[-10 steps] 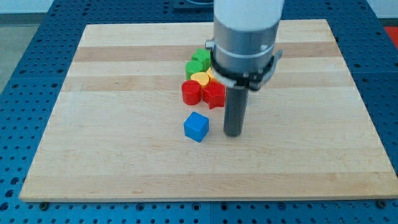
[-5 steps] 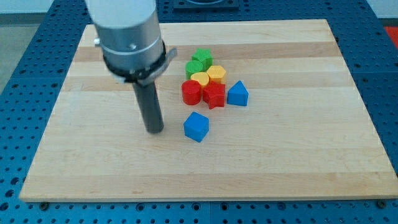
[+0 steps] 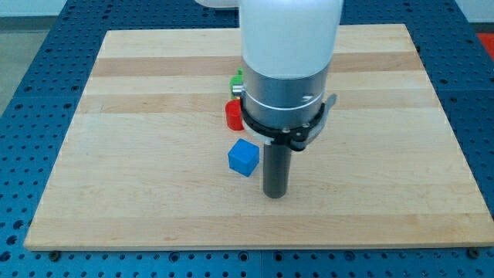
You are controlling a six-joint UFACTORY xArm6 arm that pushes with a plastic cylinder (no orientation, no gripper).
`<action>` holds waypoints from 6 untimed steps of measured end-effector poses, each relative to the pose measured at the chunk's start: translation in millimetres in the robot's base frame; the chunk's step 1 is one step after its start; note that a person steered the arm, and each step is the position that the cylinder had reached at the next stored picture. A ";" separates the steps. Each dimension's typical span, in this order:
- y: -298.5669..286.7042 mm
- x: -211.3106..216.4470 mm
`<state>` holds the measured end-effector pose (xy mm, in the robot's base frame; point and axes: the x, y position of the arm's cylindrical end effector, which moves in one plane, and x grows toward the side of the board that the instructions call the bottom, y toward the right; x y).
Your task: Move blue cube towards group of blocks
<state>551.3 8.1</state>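
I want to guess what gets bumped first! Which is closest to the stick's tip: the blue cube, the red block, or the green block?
1. Blue cube: just left of my tip.
2. Red block: higher up, partly hidden.
3. Green block: farthest, nearest the view's top, mostly hidden.

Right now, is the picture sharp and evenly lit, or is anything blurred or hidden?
In the camera view the light is soft and even, with no glare on the wooden board; the blue cube and my tip, just to the cube's right and lower, look sharp; the arm hides most of the group, only red and green edges showing.
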 end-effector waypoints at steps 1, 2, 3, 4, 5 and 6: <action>-61.0 -34.1; -94.8 -87.4; -104.1 -88.9; -108.5 -40.4; -60.5 47.6; 43.2 22.1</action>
